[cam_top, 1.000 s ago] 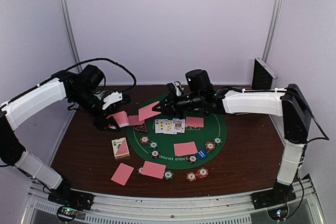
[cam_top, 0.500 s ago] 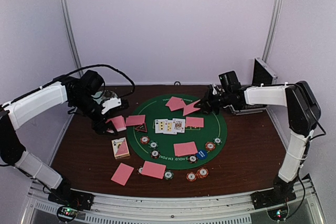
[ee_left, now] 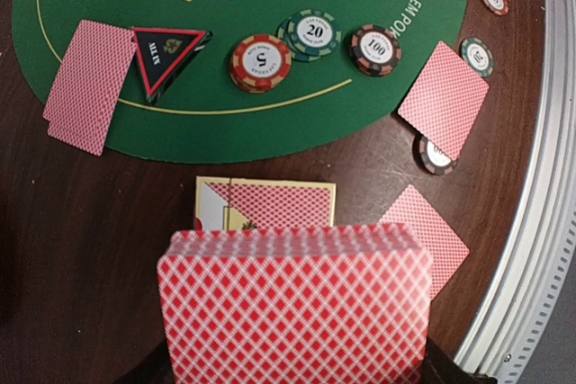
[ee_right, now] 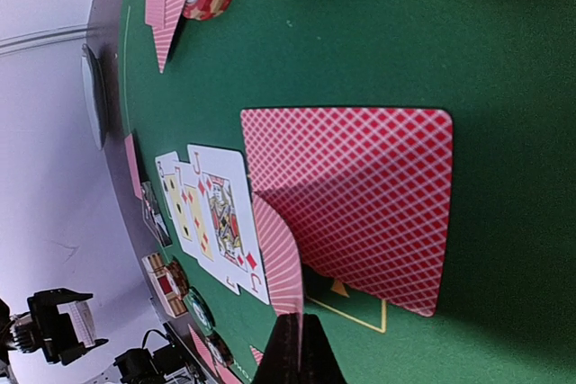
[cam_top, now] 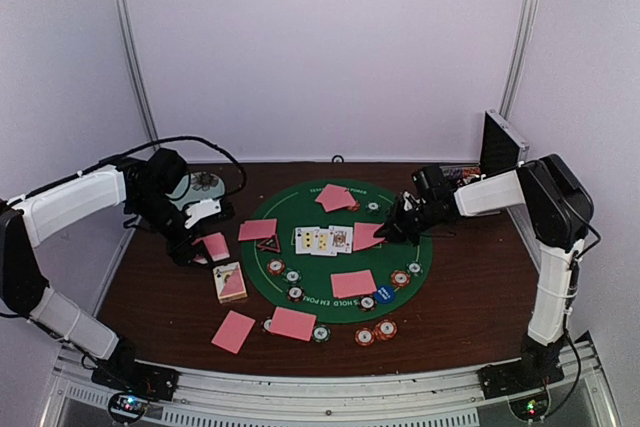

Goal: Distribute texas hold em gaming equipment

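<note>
White panels close in a dark brown table [cam_top: 470, 287] carrying a round green felt mat [cam_top: 290, 209]. The left gripper [cam_top: 200, 247] is clamped on a deck of pink-backed cards [ee_left: 295, 312] over the bare wood, with a card box [ee_left: 265, 202] just below and ahead of it. The right gripper [ee_right: 300, 352] pinches a single card [ee_right: 277, 263] by one edge, directly above a face-down card [ee_right: 360, 195] on the felt. The face-up cards [cam_top: 322, 239] lie just beside it.

Held so thinly, the single card bows. On release it may land askew or flip. The low fingertips could drag the card beneath, and the deck may shed cards if the grip slackens.

From above I count:
- six face-down spots
- three face-up cards, I think
- one triangle marker [ee_left: 166, 53]
- one blue disc [cam_top: 384, 294]
- roughly ten striped chips [ee_left: 261, 62], some overlapping
</note>
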